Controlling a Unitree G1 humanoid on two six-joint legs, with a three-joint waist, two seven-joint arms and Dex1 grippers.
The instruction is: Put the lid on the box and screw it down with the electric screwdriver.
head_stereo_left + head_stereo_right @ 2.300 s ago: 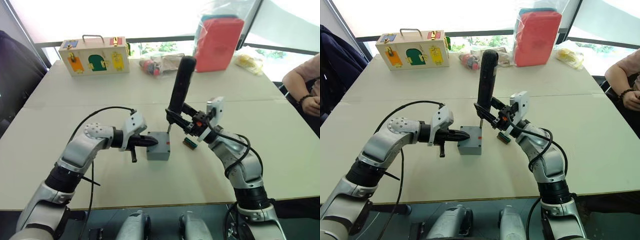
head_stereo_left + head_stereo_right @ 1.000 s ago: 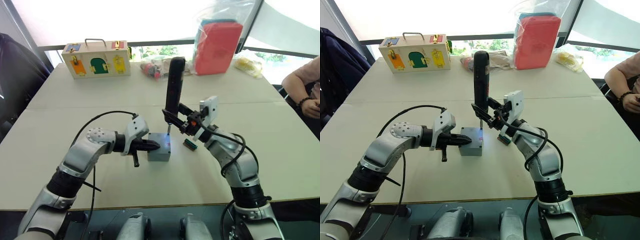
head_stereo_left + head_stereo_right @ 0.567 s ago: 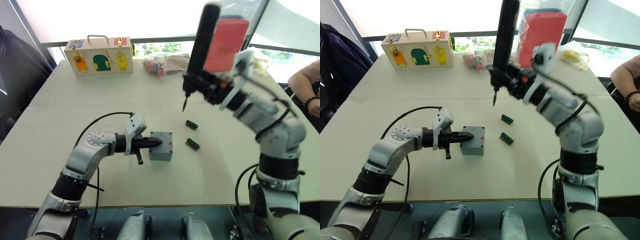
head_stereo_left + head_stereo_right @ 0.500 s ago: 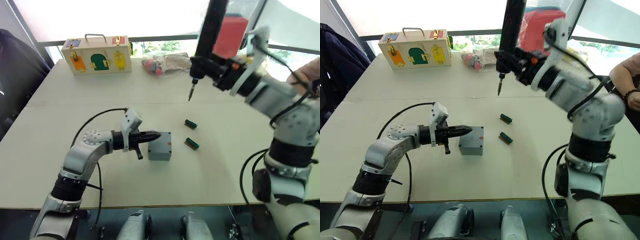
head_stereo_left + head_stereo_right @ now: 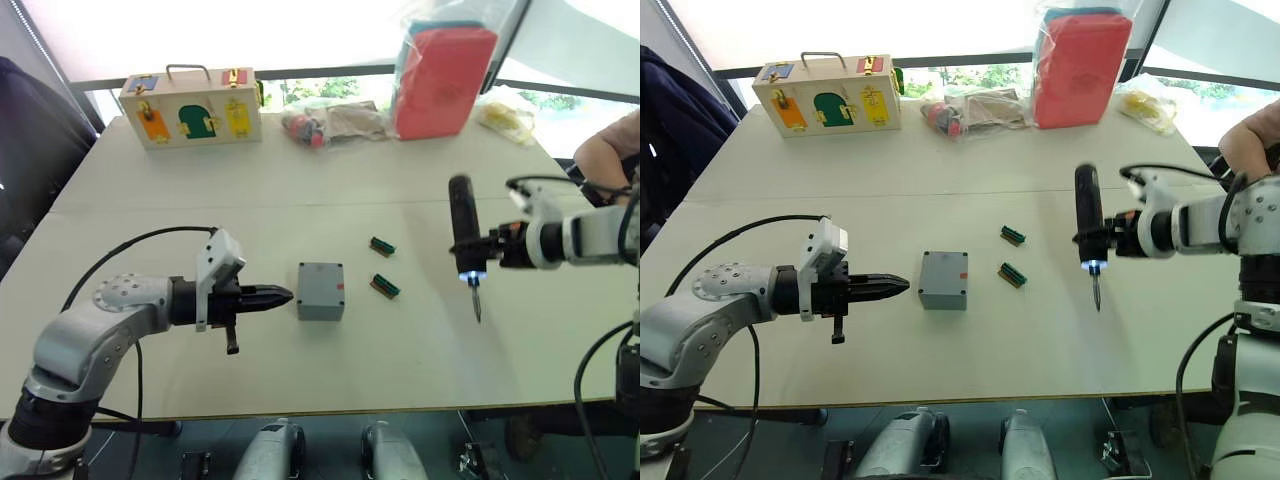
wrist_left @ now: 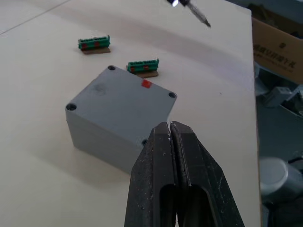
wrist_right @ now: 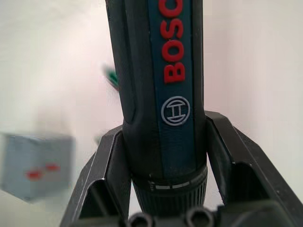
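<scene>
Left wrist view shows our left gripper (image 6: 170,135) closed, empty, beside the lidded box (image 5: 320,290) mid-desk; right gripper (image 7: 165,189) clamps the electric screwdriver (image 5: 464,243), whose bit could gouge the desk (image 5: 300,380).

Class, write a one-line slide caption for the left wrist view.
Shut left hand near the lidded box, two green blocks beyond.

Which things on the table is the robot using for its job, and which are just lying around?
For the job:
- box with the lid on top
- electric screwdriver, held in the right end effector

Just lying about:
- two green blocks
- wooden case
- red bag
</scene>
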